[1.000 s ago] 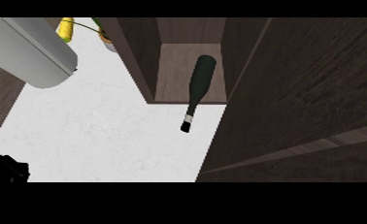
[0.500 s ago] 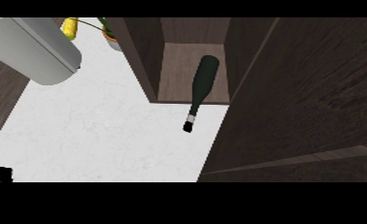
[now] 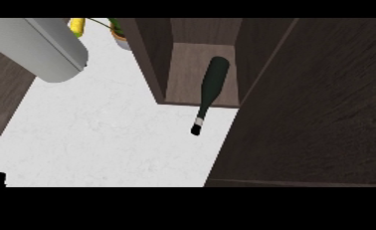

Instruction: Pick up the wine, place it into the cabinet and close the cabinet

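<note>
Below me lay a white, faintly marbled counter [image 3: 110, 139], filling the lower left and middle of the frame, with dark wood showing along its left edge. At the upper middle stood the cabinet [image 3: 195, 74], its dark brown walls framing a lighter brown floor, and its door [image 3: 308, 109] stood open, a broad dark panel covering the right side. At the upper left I saw a grey rounded object, and beside it a small potted plant with something yellow [image 3: 110, 30]. Only a black sliver of one of my hands showed, so I cannot tell how their fingers stood. The wine [image 3: 209, 92] lay flat, its body on the cabinet floor, its long axis running nearly top to bottom of the frame, neck pointing down and slightly left, overhanging onto the counter.
</note>
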Robot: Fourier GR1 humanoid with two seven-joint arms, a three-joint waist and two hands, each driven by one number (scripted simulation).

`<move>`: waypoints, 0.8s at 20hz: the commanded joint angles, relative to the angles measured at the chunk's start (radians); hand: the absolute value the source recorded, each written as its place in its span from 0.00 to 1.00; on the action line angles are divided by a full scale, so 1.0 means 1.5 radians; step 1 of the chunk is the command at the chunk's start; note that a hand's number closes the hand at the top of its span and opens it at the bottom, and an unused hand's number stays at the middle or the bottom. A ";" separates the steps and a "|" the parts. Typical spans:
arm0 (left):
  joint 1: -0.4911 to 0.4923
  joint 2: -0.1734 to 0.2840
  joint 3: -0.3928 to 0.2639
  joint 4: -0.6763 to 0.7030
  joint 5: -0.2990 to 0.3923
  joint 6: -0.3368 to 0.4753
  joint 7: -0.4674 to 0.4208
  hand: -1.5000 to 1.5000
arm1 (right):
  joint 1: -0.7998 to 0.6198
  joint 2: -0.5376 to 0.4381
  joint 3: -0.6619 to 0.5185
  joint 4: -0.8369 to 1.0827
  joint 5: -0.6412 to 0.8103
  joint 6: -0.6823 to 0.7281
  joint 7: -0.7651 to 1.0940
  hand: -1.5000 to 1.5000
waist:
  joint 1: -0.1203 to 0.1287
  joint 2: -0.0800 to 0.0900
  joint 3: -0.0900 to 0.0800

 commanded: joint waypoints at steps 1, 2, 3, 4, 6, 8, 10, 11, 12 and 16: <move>0.001 0.013 0.007 0.012 -0.003 -0.022 -0.001 1.00 | -0.043 0.097 0.085 0.072 0.030 -0.099 0.005 1.00 | 0.012 0.004 -0.002; 0.003 0.012 0.002 0.006 -0.003 -0.027 0.000 1.00 | -0.044 0.097 0.083 0.080 0.035 -0.097 0.010 1.00 | 0.013 0.004 -0.002; 0.001 0.009 0.004 -0.002 0.005 -0.019 0.005 1.00 | -0.046 0.097 0.077 0.075 0.031 -0.100 0.007 1.00 | 0.014 0.005 -0.001; 0.003 0.006 -0.003 -0.006 0.003 -0.021 0.006 1.00 | -0.036 0.097 0.079 0.086 0.025 -0.102 0.004 1.00 | 0.014 0.006 -0.001; -0.005 0.010 0.010 0.011 0.007 -0.034 0.002 1.00 | -0.032 0.097 0.067 0.094 0.013 -0.107 -0.007 1.00 | 0.016 0.012 -0.002; -0.001 0.002 -0.001 0.005 -0.003 -0.033 -0.005 1.00 | -0.031 0.096 0.055 0.101 0.000 -0.108 -0.010 1.00 | 0.026 0.014 -0.003; -0.006 0.004 0.004 0.003 0.004 -0.039 -0.002 1.00 | -0.041 0.096 0.040 0.094 0.001 -0.112 -0.011 1.00 | 0.026 0.013 -0.003; -0.006 0.017 0.011 0.010 0.004 -0.044 0.003 1.00 | -0.044 0.096 0.026 0.098 0.005 -0.108 -0.012 1.00 | 0.030 0.015 -0.003; -0.005 0.009 -0.001 0.009 -0.001 -0.047 0.003 1.00 | -0.052 0.096 0.020 0.098 0.004 -0.105 -0.015 1.00 | 0.031 0.018 -0.004; -0.009 0.014 0.010 0.007 0.006 -0.052 0.003 1.00 | -0.062 0.096 -0.008 0.108 0.014 -0.099 -0.018 1.00 | 0.044 0.019 -0.003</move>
